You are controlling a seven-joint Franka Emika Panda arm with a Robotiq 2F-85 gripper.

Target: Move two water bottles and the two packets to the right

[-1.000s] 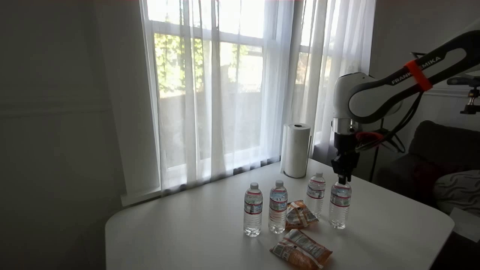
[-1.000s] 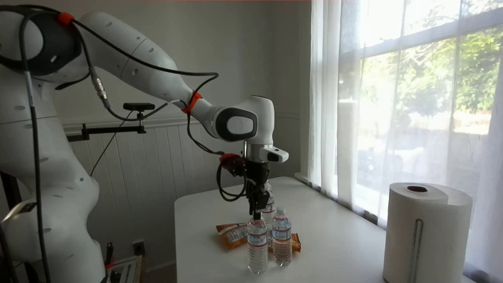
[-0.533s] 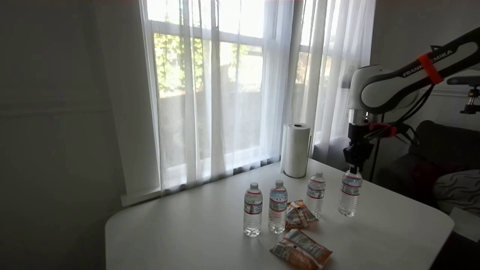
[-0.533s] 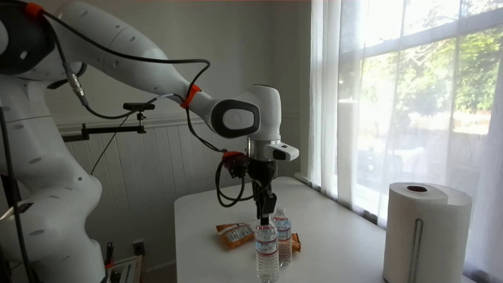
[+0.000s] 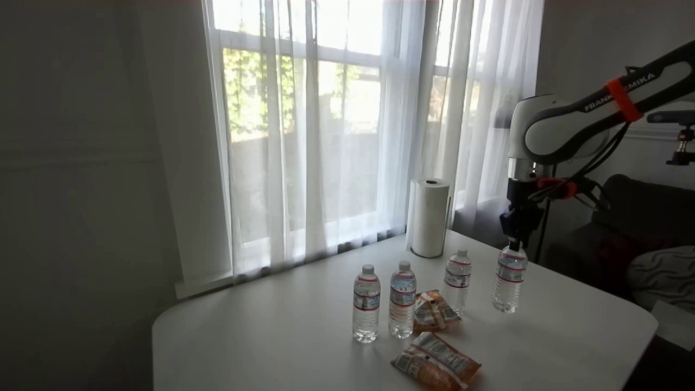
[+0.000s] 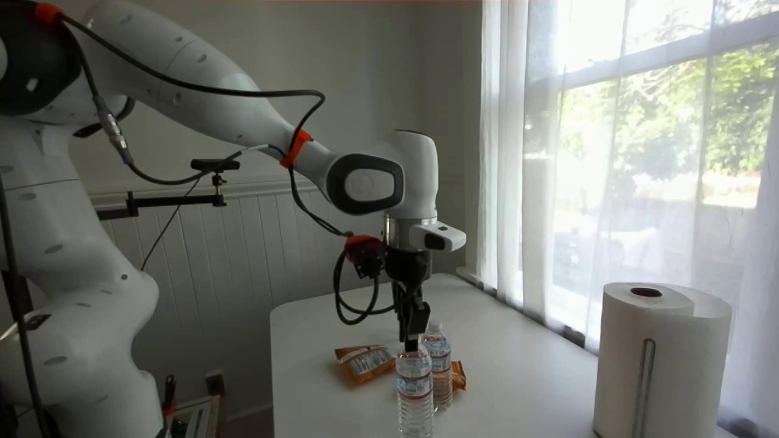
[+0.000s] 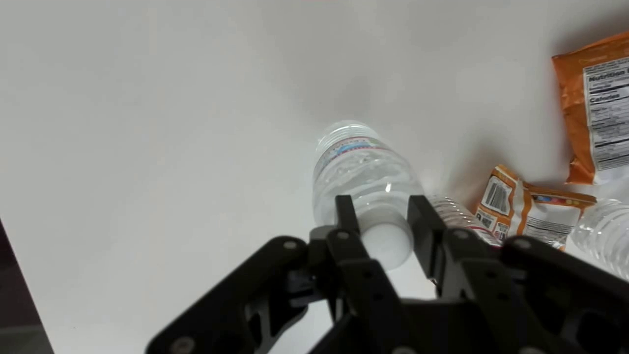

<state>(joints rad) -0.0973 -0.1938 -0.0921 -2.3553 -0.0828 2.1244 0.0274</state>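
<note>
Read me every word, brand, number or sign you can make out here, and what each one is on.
"FRANK": white-and-black robot arm, in an exterior view.
"EMIKA": same arm, past the orange-red band.
"Nutrition": flat orange crinkly snack packet, in the wrist view.
"Calories": same packet.
Too small or blurred: labels on the clear plastic water bottles; remaining print on that packet and the creased orange-and-white packet.

The black two-fingered pincer (image 7: 383,206) is pointed down and clamped about the neck of a clear plastic, white-capped water bottle (image 7: 363,172). Above the bottle, the rounded white wrist (image 6: 418,176) is held upright, and the white-and-black jointed arm (image 6: 219,112) is sloped down toward it.
</note>
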